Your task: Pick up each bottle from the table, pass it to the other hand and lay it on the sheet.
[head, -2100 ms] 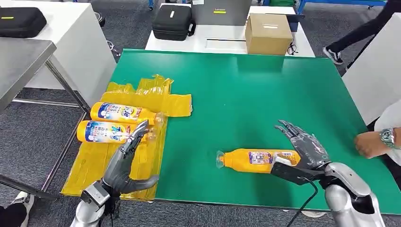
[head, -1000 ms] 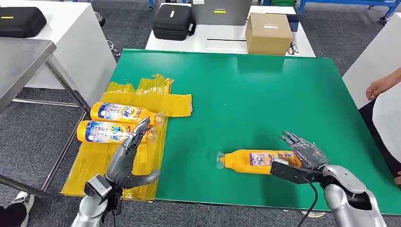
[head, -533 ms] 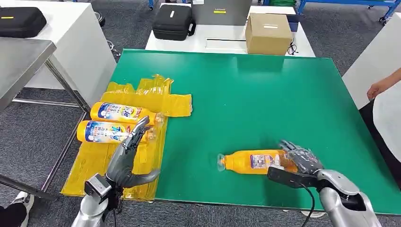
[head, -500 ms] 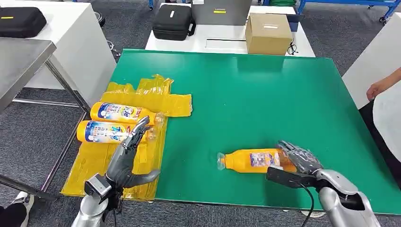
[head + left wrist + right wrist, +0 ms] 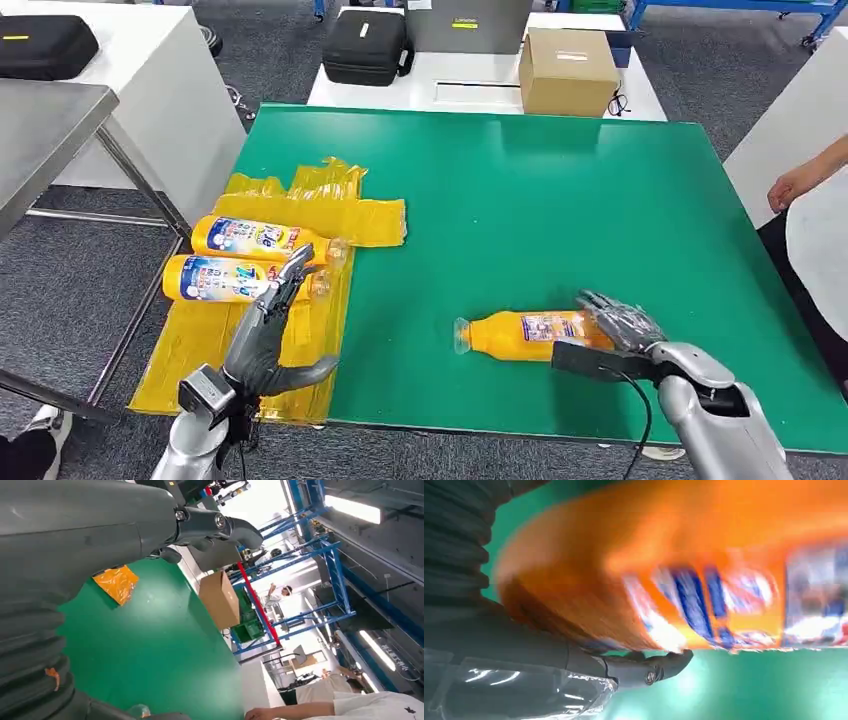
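An orange bottle lies on its side on the green table, cap toward the left. My right hand is open at its base end, not yet gripping it. Blurred and close in the right wrist view, the bottle has a dark finger along its edge. My left hand hovers with straight, spread fingers over the yellow sheet, holding nothing. Two more orange bottles lie side by side on the sheet just beyond that hand.
The sheet hangs over the table's left edge. A cardboard box and a black case sit on a white table behind. A person's hand is at the right edge. A metal table stands at the left.
My right hand has lowered onto the bottle's base and its fingers are still open; the bottle has shifted slightly left. The person's hand has drawn back from the table. My left hand has barely moved.
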